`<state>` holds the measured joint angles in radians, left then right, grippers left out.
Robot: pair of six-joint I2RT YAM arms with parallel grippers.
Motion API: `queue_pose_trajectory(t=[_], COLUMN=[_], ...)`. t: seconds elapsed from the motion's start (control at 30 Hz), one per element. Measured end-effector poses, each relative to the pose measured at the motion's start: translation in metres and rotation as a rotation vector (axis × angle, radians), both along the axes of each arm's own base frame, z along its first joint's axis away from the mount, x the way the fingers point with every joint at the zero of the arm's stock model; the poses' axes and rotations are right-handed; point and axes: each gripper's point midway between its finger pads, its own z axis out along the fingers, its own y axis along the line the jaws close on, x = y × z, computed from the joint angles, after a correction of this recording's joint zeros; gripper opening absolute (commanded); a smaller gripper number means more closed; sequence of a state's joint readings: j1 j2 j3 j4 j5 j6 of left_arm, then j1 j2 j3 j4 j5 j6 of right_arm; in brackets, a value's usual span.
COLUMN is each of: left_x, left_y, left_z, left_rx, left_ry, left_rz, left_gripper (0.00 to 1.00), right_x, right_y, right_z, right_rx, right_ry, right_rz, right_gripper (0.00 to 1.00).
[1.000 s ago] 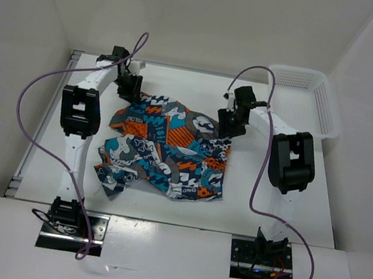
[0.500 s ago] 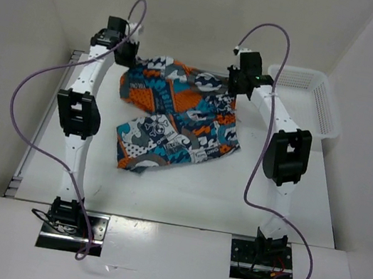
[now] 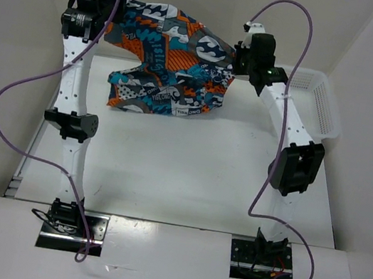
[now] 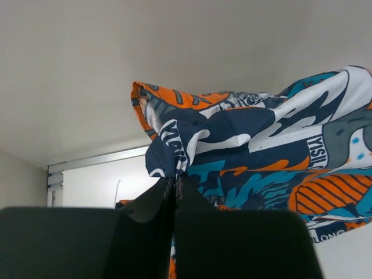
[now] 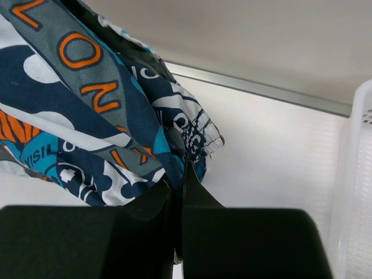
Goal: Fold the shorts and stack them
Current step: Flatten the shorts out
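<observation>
Above the white worktop (image 3: 187,176) the shorts (image 3: 172,57) hang stretched crosswise, left tool (image 4: 174,183) and right tool (image 5: 177,180) each pinching an end.

High rear overview plus two close wrist views, shorts (image 3: 168,57) common to all.

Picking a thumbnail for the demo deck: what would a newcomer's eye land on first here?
The loud teal, orange and black shorts, hanging spread in the air over the far side of the table. One upper corner is pinched in the shut left gripper, the other in the shut right gripper. After that, the white basket at the table's far right.
</observation>
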<state>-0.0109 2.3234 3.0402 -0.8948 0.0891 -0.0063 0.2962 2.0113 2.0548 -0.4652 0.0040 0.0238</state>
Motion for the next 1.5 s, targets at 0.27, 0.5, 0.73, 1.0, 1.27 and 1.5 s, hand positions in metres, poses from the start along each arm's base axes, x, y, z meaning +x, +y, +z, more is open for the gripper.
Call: queue_pose_trajectory(t=[0.27,0.5,0.73,1.0,1.27,1.5], left_x=[-0.015,-0.064,-0.180,-0.298,-0.288,-0.151], left_y=[0.013,0.028,0.028,0.021,0.013,0.020], left_z=[0.001,0.057,0.179,0.237,0.199,0.068], left_rx=[0.019,0.028,0.006,-0.017,-0.025,-0.002], left_ry=[0.033,-0.046,-0.326,-0.489,-0.351,-0.030], left_rz=[0.068,0.138,0.139,0.103,0.064,0.096], left_gripper=[0.00,0.00,0.00,0.00,0.00,0.00], right_x=[-0.027,-0.095,-0.159,-0.240,-0.282,-0.211], right_y=[0.005,0.018,0.024,0.026,0.015,0.023], right_z=[0.048,0.123,0.201,0.243,0.232,0.112], right_rx=[0.009,0.055,0.121,0.168,0.198,0.166], right_ry=[-0.081,-0.203,-0.374,-0.495,-0.509,-0.211], right_rz=[0.073,0.220,0.360,0.518,0.535,0.429], right_gripper=[0.00,0.00,0.00,0.00,0.00,0.00])
